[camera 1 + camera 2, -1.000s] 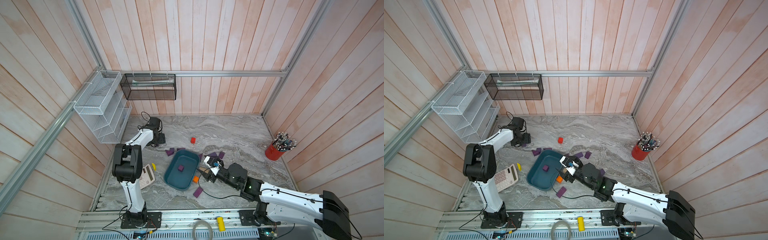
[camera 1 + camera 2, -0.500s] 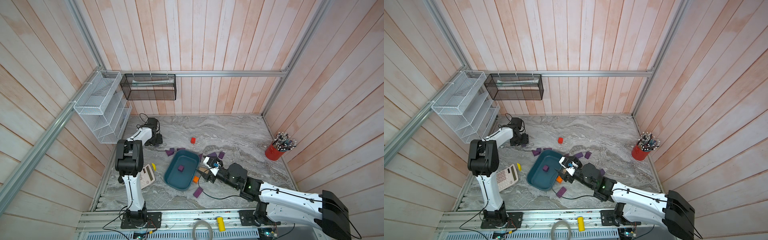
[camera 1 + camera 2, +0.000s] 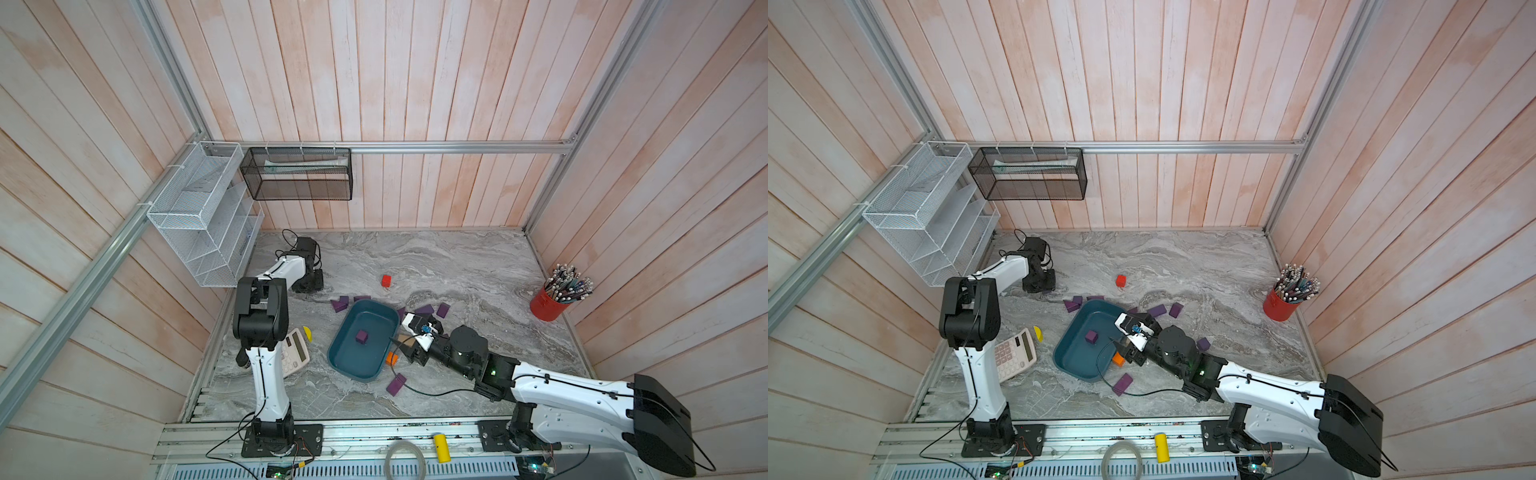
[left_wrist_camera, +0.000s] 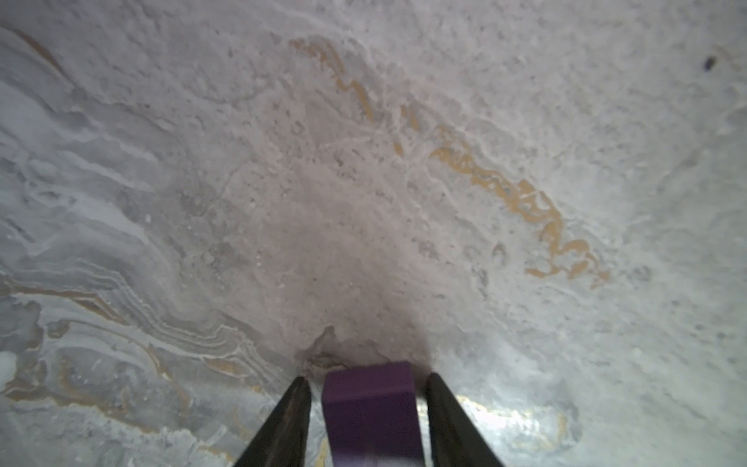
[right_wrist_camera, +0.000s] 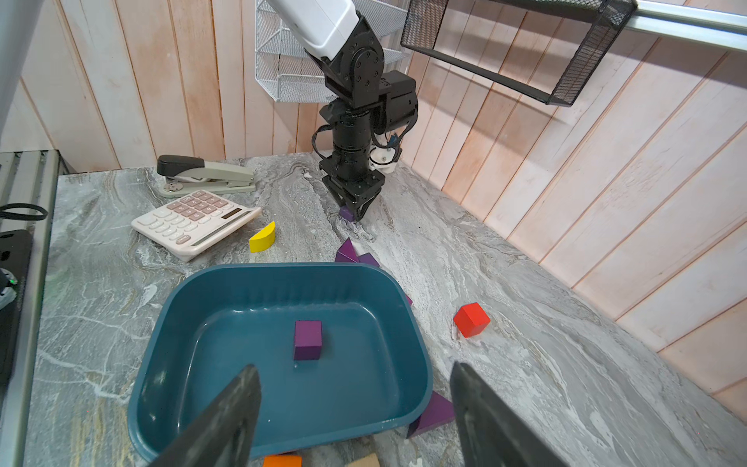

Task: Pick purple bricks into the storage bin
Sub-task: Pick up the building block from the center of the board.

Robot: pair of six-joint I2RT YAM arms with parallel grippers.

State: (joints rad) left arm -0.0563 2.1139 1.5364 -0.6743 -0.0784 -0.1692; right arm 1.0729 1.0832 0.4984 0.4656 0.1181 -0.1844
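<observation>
Top views, left gripper (image 3: 311, 286): low at the table (image 3: 457, 266), far left corner; its finger gap was hidden under the wrist in both top views.
Top views, right gripper (image 3: 400, 347): at the bin (image 3: 343, 337) rim, on the side facing the right arm.
Top views, bricks: the binned brick (image 3: 361, 336) lay inside the bin; loose bricks (image 3: 443, 309) lay on the table around it.
Left wrist, left fingers (image 4: 289, 424): partly closed and flanking the target brick (image 4: 370, 408), with a thin gap on each side, so not yet clamped. The target brick stood on the table.
Right wrist, right fingers (image 5: 228, 412): spread wide and empty, above the bin's near rim.
Right wrist, extra detail: the stapler (image 5: 206, 176) showed whole beside the calculator (image 5: 194, 222), and the left gripper's tips straddled the target brick, seen from the side.
</observation>
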